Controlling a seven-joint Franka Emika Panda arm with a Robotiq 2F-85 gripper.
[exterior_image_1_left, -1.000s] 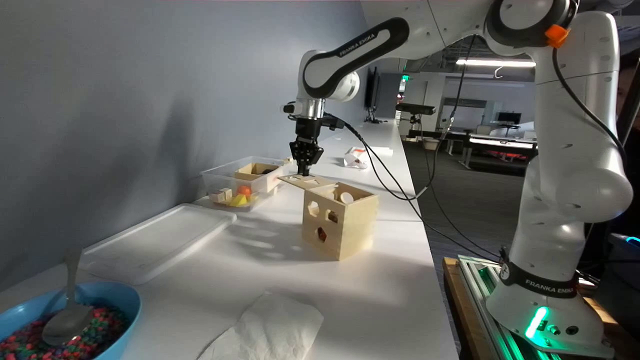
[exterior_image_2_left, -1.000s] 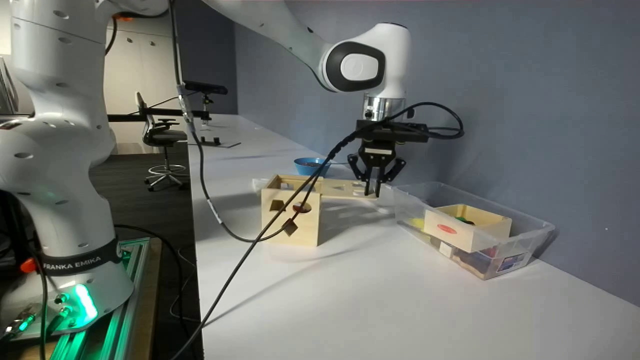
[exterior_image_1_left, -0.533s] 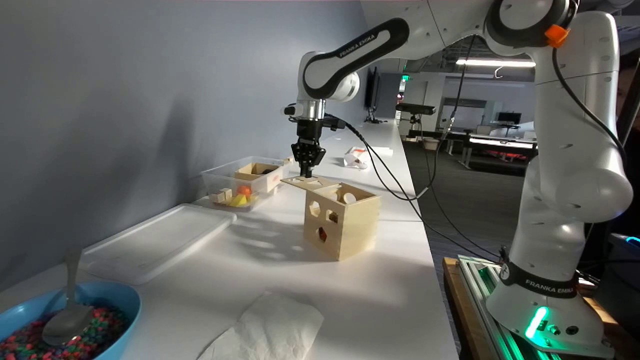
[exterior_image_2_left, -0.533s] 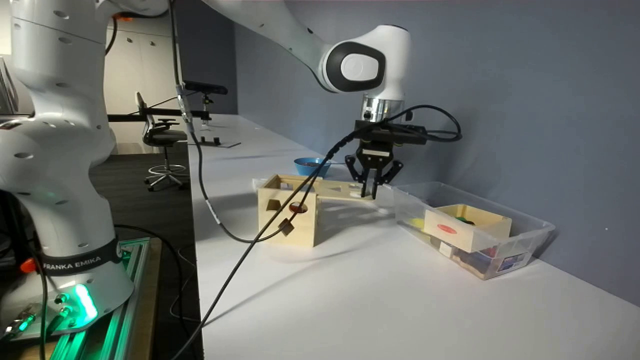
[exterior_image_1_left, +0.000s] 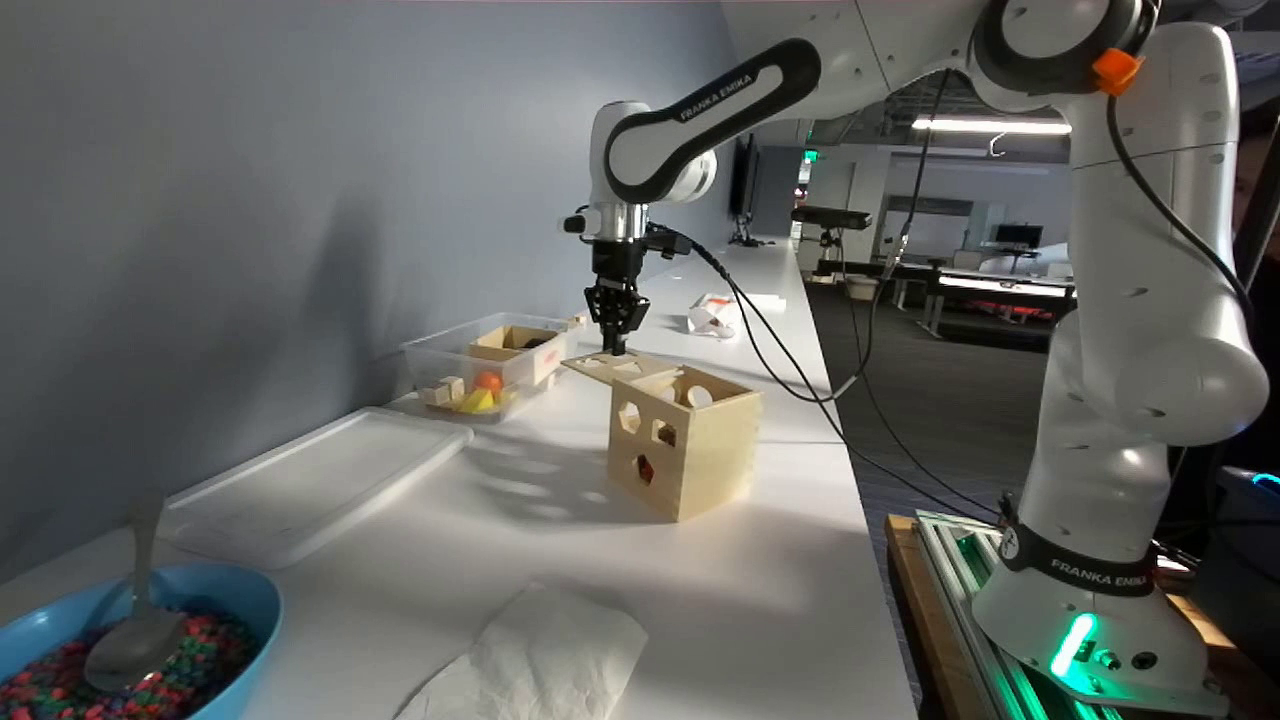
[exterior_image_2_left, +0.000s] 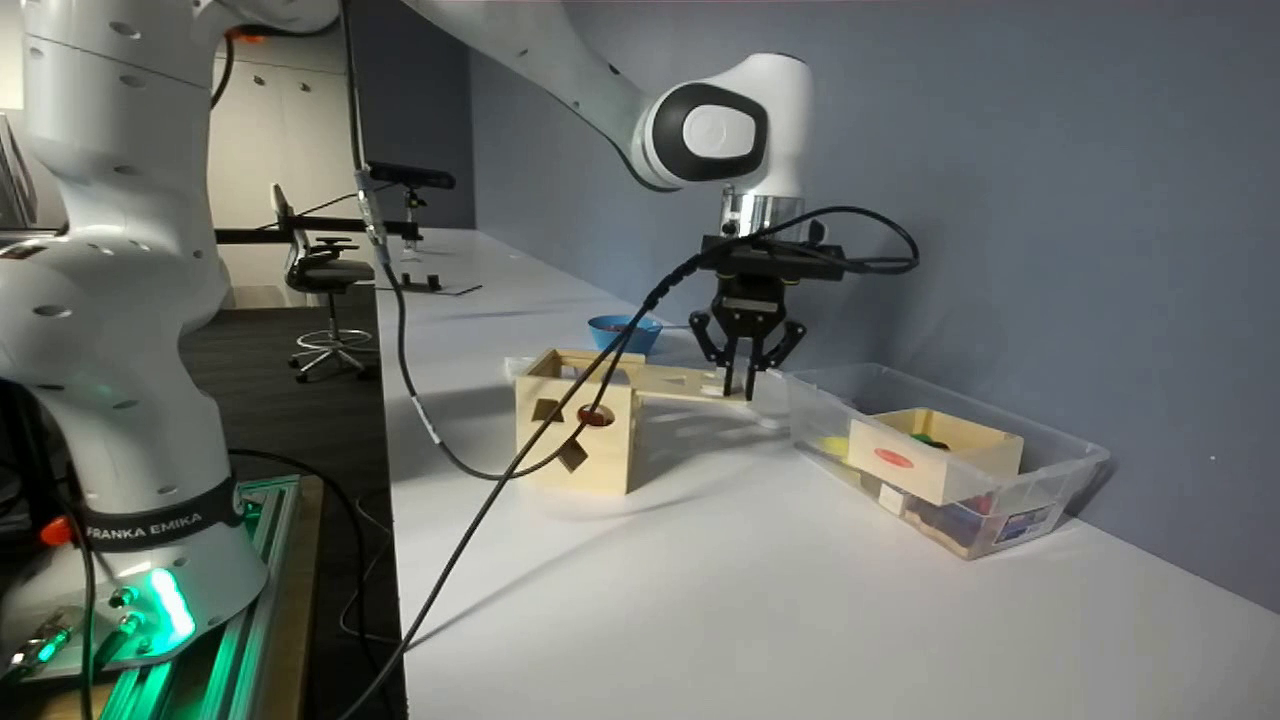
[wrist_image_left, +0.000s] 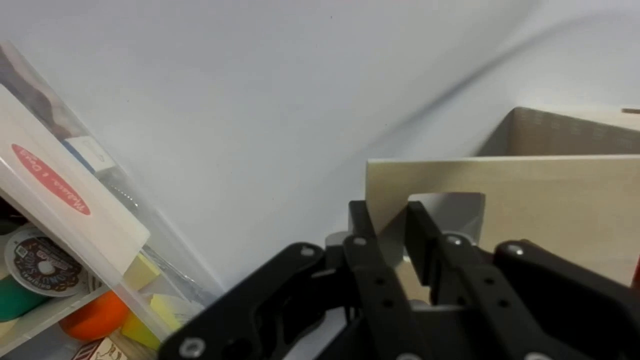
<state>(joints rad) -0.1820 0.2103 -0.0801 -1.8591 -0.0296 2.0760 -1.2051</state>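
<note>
Compared with a second ago, the wooden box (exterior_image_1_left: 700, 455), the holed panel (wrist_image_left: 555, 215) and the hand (exterior_image_2_left: 739, 388) have all shifted a little toward the arm's base (exterior_image_1_left: 1090, 610).

Largest is the long white bench (exterior_image_2_left: 800, 600), carrying the box. Along the wall (exterior_image_2_left: 1150, 300) on it are a clear plastic bin (exterior_image_2_left: 1060, 488), with a smaller wooden tray (exterior_image_2_left: 945, 475) inside, and a flat white cover (exterior_image_1_left: 320, 480). The box stands upright, open-topped, with shaped holes in its sides. From its top the panel juts out sideways toward the wall, roughly level; whether its inner end sits in a groove or merely rests on the rim I cannot tell. The hand is closed on the panel's outer end, one finger (wrist_image_left: 360, 220) beyond the edge and the other through a cutout, pinching the narrow strip between.

The panel looks to be thin wood: light, stiff and fairly smooth. It should not bend, though that strip is probably its weakest part and could crack under a hard twist. The cutout keeps the hold from slipping off, but at one end; a grip across the long edges near the middle should balance better.
</note>
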